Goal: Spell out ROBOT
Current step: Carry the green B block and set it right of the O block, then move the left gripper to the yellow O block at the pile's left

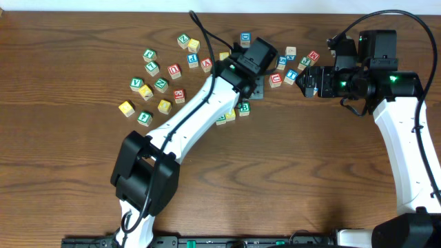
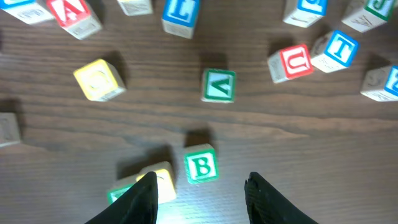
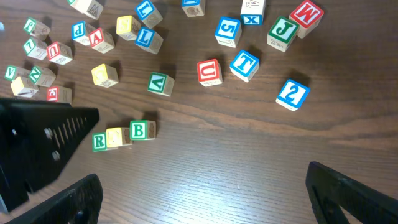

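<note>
With our left gripper spread empty over the B cube, we should set the loose yellow cube flush beside it.

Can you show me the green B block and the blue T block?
green B block (image 3: 142, 130): right wrist view, on its lettered top face.
blue T block (image 3: 245, 64): right wrist view, on its lettered top face.
</note>
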### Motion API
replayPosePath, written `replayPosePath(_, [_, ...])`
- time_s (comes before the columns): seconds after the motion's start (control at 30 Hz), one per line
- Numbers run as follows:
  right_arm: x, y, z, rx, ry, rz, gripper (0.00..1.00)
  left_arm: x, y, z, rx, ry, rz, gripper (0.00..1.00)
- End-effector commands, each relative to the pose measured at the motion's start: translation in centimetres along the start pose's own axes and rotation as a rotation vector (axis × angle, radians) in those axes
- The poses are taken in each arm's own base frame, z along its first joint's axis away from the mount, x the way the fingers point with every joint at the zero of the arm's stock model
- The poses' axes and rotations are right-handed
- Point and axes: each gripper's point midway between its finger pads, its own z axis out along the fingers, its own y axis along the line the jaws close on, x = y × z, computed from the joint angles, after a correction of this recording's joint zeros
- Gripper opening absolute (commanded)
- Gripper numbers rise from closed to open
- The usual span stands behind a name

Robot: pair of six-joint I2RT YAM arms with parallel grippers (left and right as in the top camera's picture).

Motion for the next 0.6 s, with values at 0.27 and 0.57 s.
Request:
replayPosePath(0.27, [-0.7, -0.2, -0.6, 0.0, -0.021, -0.001, 0.99, -3.4, 4.6, 0.1, -0.051, -0.045, -0.025, 0.45])
replayPosePath(0.57, [-0.7, -0.2, -0.6, 0.0, -0.021, -0.001, 0.99, -5.7, 8.3, 0.4, -0.08, -0.078, -0.103, 0.45])
